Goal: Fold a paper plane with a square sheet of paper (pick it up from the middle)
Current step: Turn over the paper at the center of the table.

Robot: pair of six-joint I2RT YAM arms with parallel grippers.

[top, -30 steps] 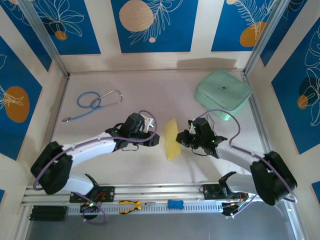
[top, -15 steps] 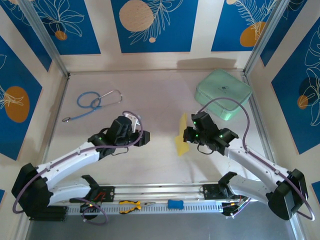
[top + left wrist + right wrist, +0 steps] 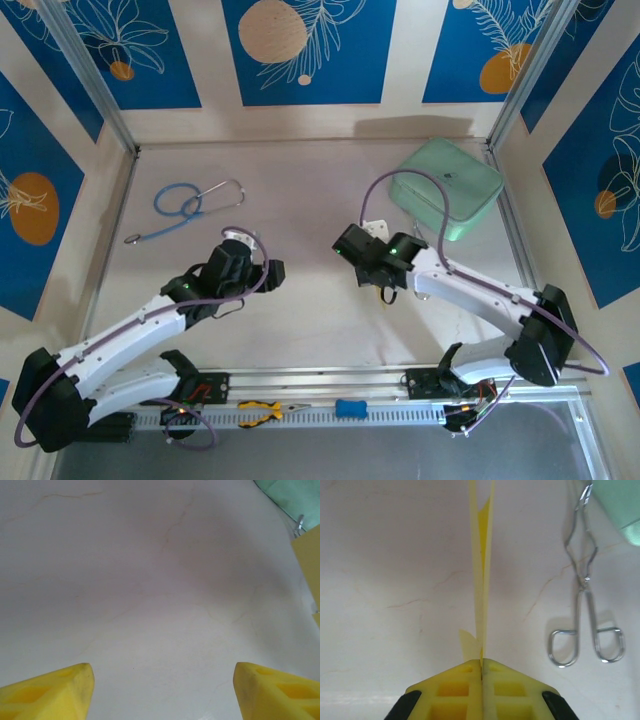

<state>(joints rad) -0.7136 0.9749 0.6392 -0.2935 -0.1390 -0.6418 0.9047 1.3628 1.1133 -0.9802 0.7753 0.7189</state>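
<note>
Right wrist view: right gripper [image 3: 481, 662] clenches paper plane [image 3: 481, 580] edge-on, forceps [image 3: 585, 605] at frame right; overhead, arms angle inward; left gripper [image 3: 162, 680] gapes, released.

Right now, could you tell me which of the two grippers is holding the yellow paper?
The right gripper: its jaws are shut on the folded yellow paper, whereas the left gripper is open with nothing between its jaws.

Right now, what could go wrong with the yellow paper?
The right gripper pinches the folded paper by its near end, so it might slip or flop. The left gripper is open and holds nothing, so nothing else supports it. Metal forceps lie nearby; the paper could snag them.
</note>
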